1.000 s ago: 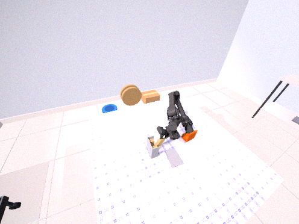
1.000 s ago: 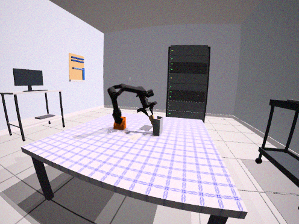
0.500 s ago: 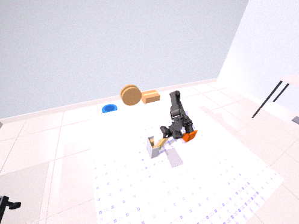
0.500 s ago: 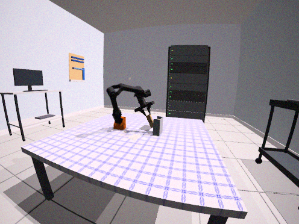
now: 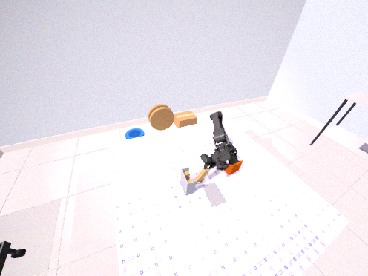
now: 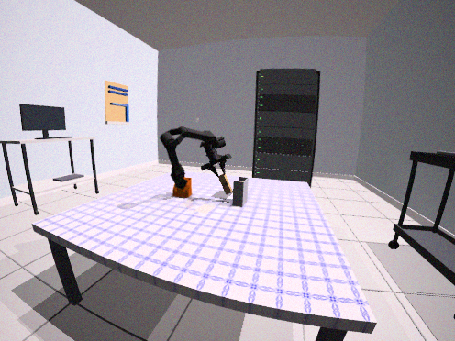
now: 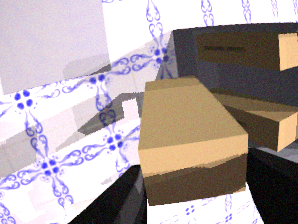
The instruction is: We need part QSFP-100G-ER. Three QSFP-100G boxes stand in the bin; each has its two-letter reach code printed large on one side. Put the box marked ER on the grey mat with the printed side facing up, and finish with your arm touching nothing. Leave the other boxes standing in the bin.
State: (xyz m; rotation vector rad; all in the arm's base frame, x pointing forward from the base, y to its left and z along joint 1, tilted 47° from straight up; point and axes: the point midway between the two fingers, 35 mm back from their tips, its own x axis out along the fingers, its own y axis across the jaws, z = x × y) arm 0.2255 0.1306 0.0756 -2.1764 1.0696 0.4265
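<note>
So the box in play (image 5: 202,176) (image 6: 225,184) (image 7: 192,117) is the tan one clamped in the tool (image 5: 208,165) (image 6: 220,173) (image 7: 194,167), held tilted just beside the bin and up off the bench (image 5: 167,222) (image 6: 206,238) (image 7: 37,142). Can't tell you if it's the ER one, no code readable on the faces I can see. The bin (image 5: 189,187) (image 6: 238,194) (image 7: 186,52) is a grey open-top thing, and the wrist view shows the other 2 boxes in it, 1 of them (image 7: 237,50) with dark marks on its side, too small to read, and the other (image 7: 260,117) a bit nearer. Grey mat (image 5: 215,195) (image 6: 222,194) (image 7: 52,40) lies flat near the bin with none of the boxes on it. Further out, the black arm (image 5: 219,134) (image 6: 194,133) arches over from beside an orange block-shaped thing (image 5: 234,168) (image 6: 183,189), all on that blue-and-white patterned top.
</note>
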